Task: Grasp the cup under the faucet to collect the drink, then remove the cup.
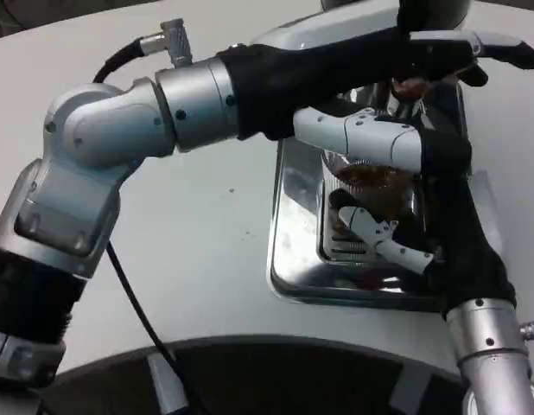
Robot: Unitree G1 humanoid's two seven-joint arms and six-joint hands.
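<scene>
White table (206, 233), upright cup (371, 181) in right hand (397, 190)

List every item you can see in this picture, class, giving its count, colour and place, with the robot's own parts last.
table: one, white, under everything.
drip tray: one, shiny silver, right of centre on the table.
cup: one, clear with brown drink inside, over the tray, held.
dispenser: one, silver and dark, at the top, partly hidden.
cable: one, black, along the left arm.
left robot hand: one, black and white, reaching across up at the dispenser.
right robot hand: one, white and black, gripping the cup.
</scene>
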